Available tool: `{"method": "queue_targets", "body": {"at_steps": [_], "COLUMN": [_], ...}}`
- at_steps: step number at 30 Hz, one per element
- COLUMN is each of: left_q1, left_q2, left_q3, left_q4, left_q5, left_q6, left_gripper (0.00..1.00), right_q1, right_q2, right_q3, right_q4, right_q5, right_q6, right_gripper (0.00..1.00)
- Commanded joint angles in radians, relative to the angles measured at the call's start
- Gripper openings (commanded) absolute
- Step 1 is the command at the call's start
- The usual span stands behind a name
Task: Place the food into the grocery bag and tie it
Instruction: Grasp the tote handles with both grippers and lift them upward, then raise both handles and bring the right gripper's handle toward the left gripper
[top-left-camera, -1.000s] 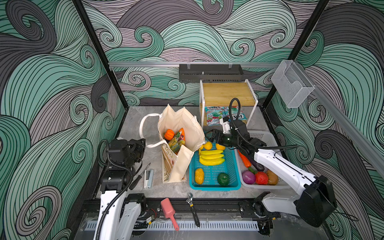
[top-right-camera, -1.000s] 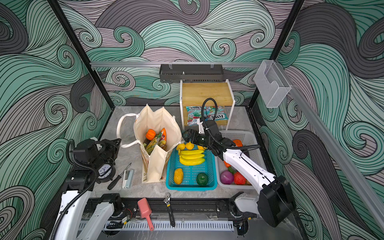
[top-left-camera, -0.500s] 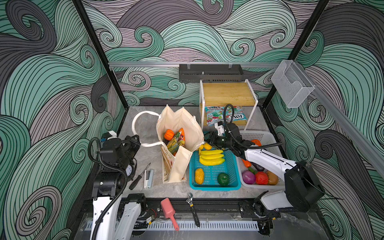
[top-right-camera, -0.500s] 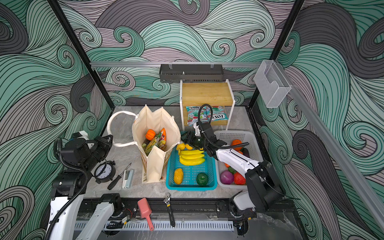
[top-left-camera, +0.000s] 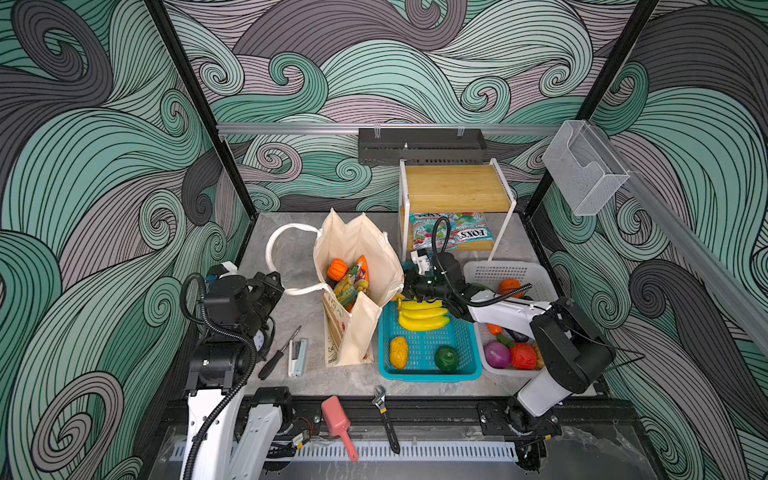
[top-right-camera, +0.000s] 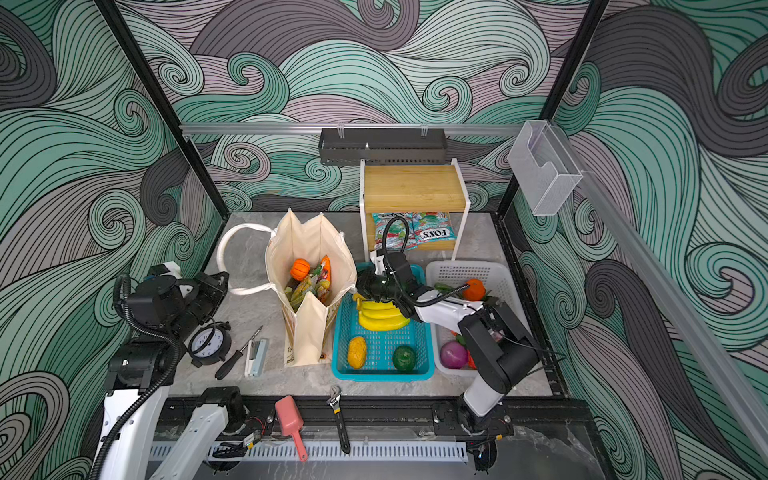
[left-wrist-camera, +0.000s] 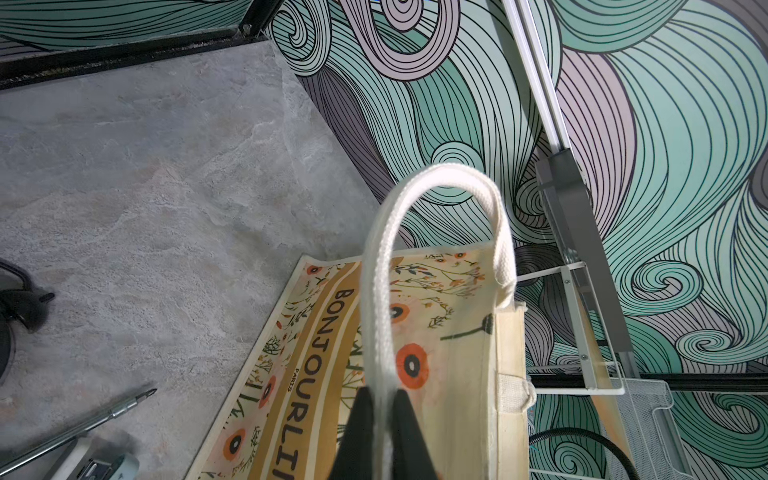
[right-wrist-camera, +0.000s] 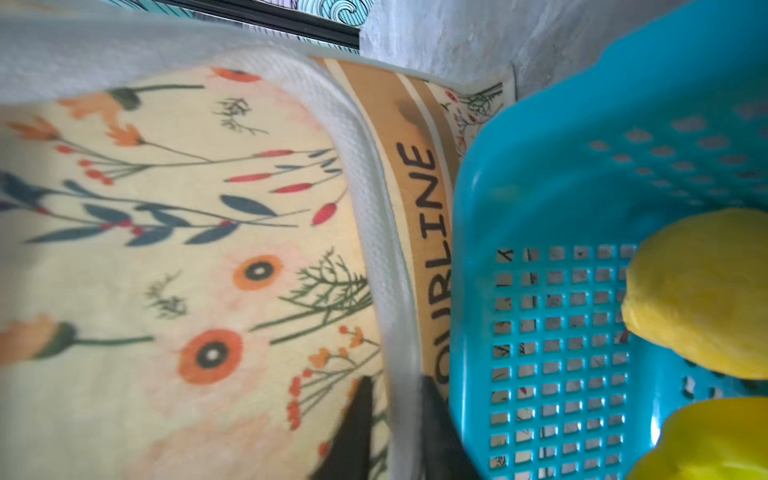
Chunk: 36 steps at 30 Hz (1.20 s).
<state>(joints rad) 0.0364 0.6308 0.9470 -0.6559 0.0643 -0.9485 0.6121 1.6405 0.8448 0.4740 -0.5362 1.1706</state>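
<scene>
**Left handle gripped, right gripper closing, bag ready for tying**

The bag (top-left-camera: 353, 237) stands upright on the bench (top-left-camera: 299, 320) with its mouth open, just beside the basket (top-left-camera: 428, 376). An orange fruit (top-left-camera: 336, 270) and glossy packets (top-left-camera: 353, 284) sit inside, so loading looks done. The left end effector (left-wrist-camera: 382, 392) is clenched on the left handle (left-wrist-camera: 376, 291), drawing its loop out sideways from the bag. The right end effector (right-wrist-camera: 395, 380) sits low against the printed side, where the right handle (right-wrist-camera: 368, 199) hangs, and is closing on that strap. One strap in each grip would presumably let the two be crossed over the mouth and knotted. A hard pull could tip the bag.
</scene>
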Motion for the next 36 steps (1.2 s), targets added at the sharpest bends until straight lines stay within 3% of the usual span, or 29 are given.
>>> {"method": "queue_targets", "body": {"at_steps": [1,6,12,19,24,31,36], "left_q1": [-0.009,-0.01,-0.013,-0.013,-0.013,-0.013,-0.013], "left_q2": [-0.009,-0.009,-0.01,-0.005,-0.007,0.058,0.118], "left_q3": [0.014,0.035,0.085,0.09,0.091,0.146,0.211], "left_q4": [-0.015,-0.033,-0.069,-0.073,-0.061,-0.057,-0.095], "left_q5": [-0.017,-0.052,-0.105,-0.093,-0.072,0.06,0.101], "left_q6": [0.031,0.065,0.138,0.154,0.164,0.241,0.301], "left_gripper": [0.08,0.08,0.08,0.08,0.07,0.02,0.0], "right_q1": [0.002,-0.029,-0.065,-0.087,-0.091,-0.08,-0.074], "right_q2": [-0.017,-0.044,-0.16,-0.272,-0.358,-0.432,-0.418], "right_q3": [-0.011,-0.036,-0.047,-0.029,0.014,0.125,0.213], "right_q4": [0.057,0.038,-0.158,-0.335,-0.454,-0.551,-0.583], "right_q5": [-0.024,-0.023,0.04,0.128,0.211,0.263,0.196], "right_q6": [0.009,-0.016,-0.149,-0.273,-0.369,-0.518,-0.592], "right_gripper": [0.0,0.0,0.0,0.0,0.0,0.0,0.0]}}
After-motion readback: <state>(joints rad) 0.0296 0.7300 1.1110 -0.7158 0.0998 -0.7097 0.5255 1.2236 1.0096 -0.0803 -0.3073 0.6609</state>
